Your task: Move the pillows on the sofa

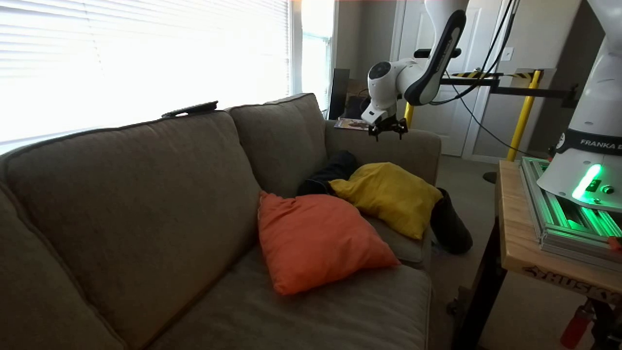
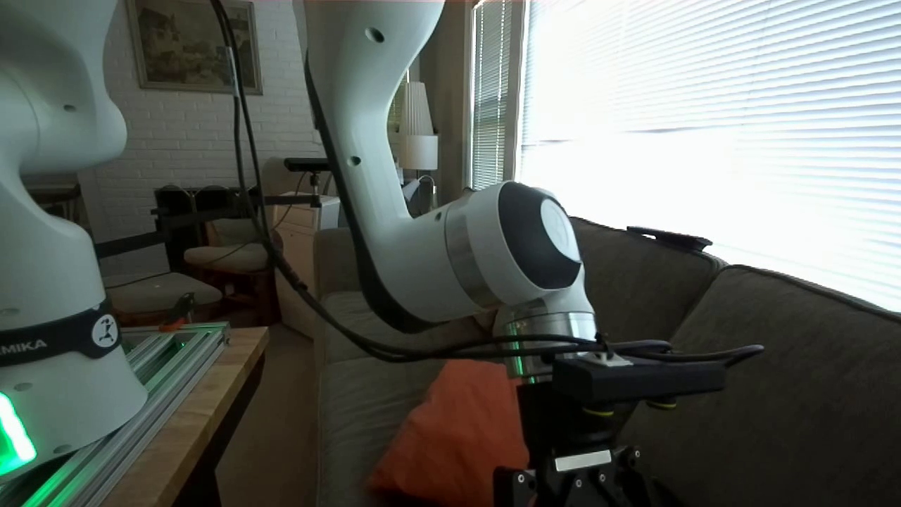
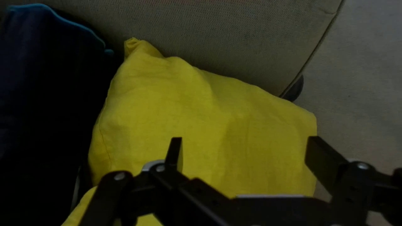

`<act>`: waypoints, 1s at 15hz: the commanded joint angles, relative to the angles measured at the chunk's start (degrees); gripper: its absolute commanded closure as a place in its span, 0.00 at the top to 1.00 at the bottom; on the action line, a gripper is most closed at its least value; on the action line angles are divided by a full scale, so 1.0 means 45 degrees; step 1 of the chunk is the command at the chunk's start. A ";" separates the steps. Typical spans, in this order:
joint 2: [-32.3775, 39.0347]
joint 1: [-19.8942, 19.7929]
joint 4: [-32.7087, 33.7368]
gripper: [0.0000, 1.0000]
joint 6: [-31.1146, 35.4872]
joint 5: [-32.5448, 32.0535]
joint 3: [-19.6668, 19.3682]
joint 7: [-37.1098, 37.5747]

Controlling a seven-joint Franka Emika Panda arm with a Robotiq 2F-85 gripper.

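One orange pillow (image 1: 320, 243) and one yellow pillow (image 1: 391, 194), two in all, lie on the seat of a grey-brown sofa (image 1: 131, 194) before a bright window (image 1: 146, 58) with blinds. One dark fabric piece (image 3: 47, 94) with blue trim sits beside the yellow pillow. A single robot arm (image 1: 410, 80), based on a wood-topped desk (image 1: 515, 214), hangs its jaws, spread wide, above the yellow pillow.

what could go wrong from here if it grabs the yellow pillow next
The yellow pillow appears to reach past the front edge of the sofa, so a nudge might drop it on the floor.
Dark fabric lies right beside it and might get dragged along.
The open end effector hangs above the pillow, and a shallow pinch might slip.
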 commanded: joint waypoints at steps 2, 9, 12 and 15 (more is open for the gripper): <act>-0.0018 -0.0184 0.0015 1.00 -0.0138 -0.0052 0.0220 0.0176; 0.0263 -0.0372 0.0558 1.00 -0.4014 0.7927 0.2678 -0.2578; 0.0635 -0.0011 0.0729 1.00 -0.4268 1.0290 0.3473 -0.3577; 0.1303 0.0258 0.1026 1.00 -0.3569 1.2683 0.4119 -0.3288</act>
